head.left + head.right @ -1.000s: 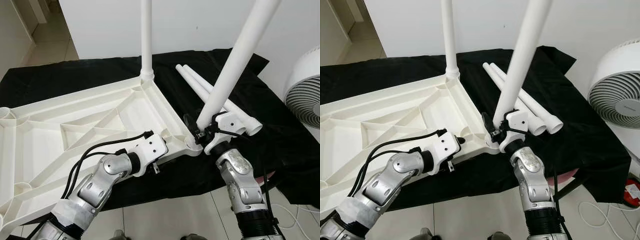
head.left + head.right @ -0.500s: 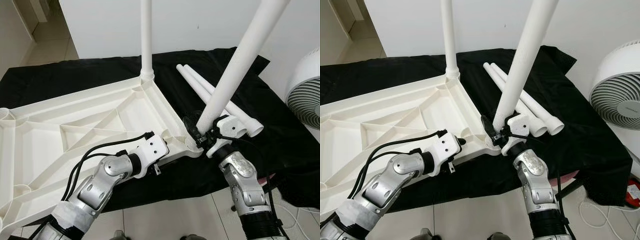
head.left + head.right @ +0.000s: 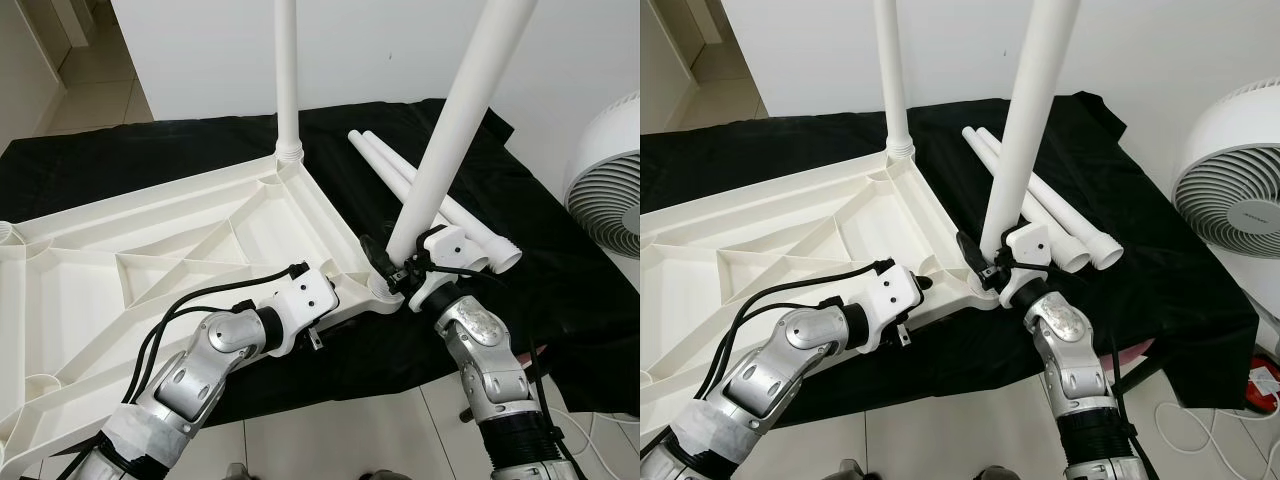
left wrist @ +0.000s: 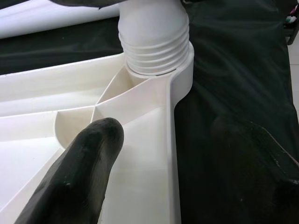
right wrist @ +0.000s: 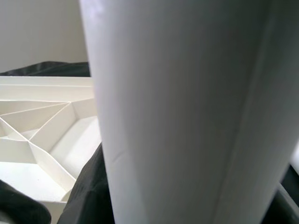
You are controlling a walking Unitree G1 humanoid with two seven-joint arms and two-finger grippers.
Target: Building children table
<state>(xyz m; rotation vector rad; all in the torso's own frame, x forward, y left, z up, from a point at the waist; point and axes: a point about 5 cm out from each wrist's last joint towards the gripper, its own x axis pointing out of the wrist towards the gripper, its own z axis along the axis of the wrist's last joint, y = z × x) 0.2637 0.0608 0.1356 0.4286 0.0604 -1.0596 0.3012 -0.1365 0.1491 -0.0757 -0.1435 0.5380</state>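
home room: tiled floor [image 3: 330, 440], fan [image 3: 1230, 180].

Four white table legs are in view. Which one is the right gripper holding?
The tilted leg at the tabletop's near corner, in the right gripper. One stands upright at the far corner; two lie on the cloth.

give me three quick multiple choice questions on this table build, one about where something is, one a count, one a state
1. Where do the loose legs lie?
A. on the black cloth, right of the tabletop
B. on the floor tiles
C. inside the fan

2. How many legs lie loose?
A. two
B. four
C. none

3. What is the right gripper doing?
A. hanging idle
B. gripping the held leg at the near corner socket
C. holding the fan

Answers: 1 A, both tubes rest on the cloth beside the tabletop. 2 A, two tubes side by side. 3 B, its fingers clasp the leg's base at the socket.
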